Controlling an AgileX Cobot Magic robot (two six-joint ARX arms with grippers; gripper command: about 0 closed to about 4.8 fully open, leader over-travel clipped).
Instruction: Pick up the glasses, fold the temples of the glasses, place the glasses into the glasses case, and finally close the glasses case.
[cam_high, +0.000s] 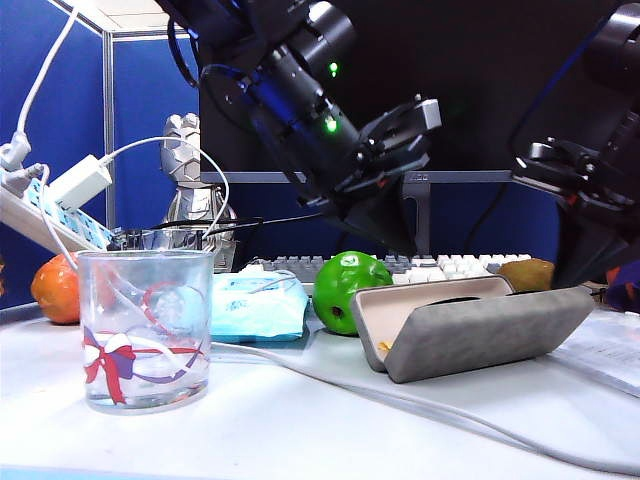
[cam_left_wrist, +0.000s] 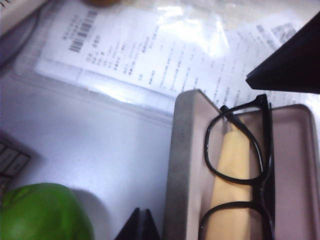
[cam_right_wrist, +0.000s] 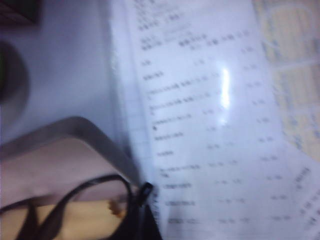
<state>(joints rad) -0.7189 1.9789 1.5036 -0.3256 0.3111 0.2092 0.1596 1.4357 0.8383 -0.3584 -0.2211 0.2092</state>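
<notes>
I find the glasses (cam_left_wrist: 240, 175) lying folded in the open case (cam_high: 470, 330), lenses up on a yellow cloth (cam_left_wrist: 230, 190) against the pale lining. The frame is thin and light, and I judge it brittle at the hinges and slick on the lenses; any further handling should take it at the bridge or rim, not the temples. The case is felt-covered, stiff and hinged, with its lid (cam_high: 490, 335) tilted toward the exterior camera. I judge the lid is best pushed at its free edge while the base is steadied. The case sits on the bench (cam_high: 300, 420) beside a green apple (cam_high: 348, 290), with a printed sheet (cam_left_wrist: 165, 55) to its right. The left end effector (cam_left_wrist: 141, 227) hovers above the case, fully closed and empty. The right end effector, at the right edge of the exterior view, is likewise closed; its camera shows the case corner and frame.
</notes>
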